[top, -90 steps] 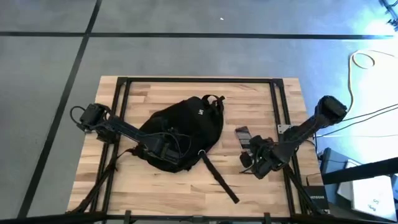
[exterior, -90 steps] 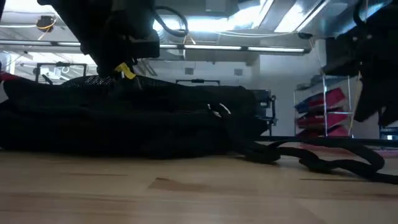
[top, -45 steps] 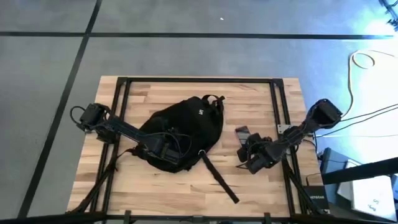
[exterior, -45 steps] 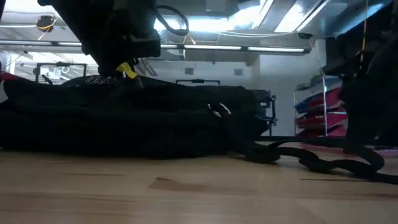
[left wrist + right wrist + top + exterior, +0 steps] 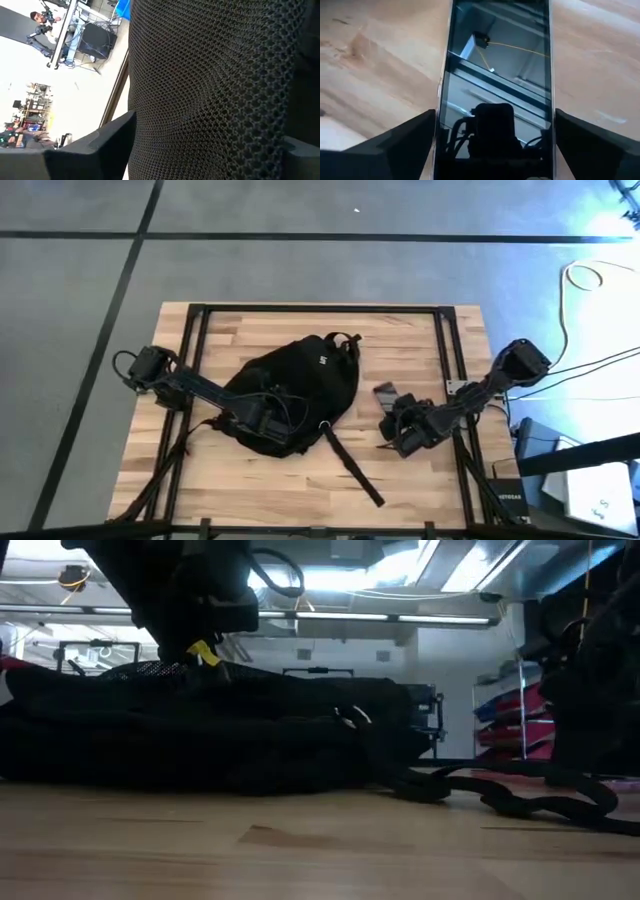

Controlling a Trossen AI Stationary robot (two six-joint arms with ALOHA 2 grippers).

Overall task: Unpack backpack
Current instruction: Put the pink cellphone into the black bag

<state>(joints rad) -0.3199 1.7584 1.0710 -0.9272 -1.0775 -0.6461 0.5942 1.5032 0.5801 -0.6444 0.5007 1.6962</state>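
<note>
Resting in the counter's (image 5: 300, 495) middle under the left pincer (image 5: 272, 416), clamped on mesh, the backpack (image 5: 300, 385) could snag, while the right pincer (image 5: 392, 428), spread around a phone (image 5: 495, 75), could drop it.

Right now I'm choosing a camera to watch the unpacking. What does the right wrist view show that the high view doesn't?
Only the right wrist view shows the phone's glossy dark screen, mirroring ceiling fixtures, between the right gripper's spread fingers. Only the high view shows the backpack, the left gripper on it, and the phone lying right of it. Both show the phone on the wooden table.
</note>
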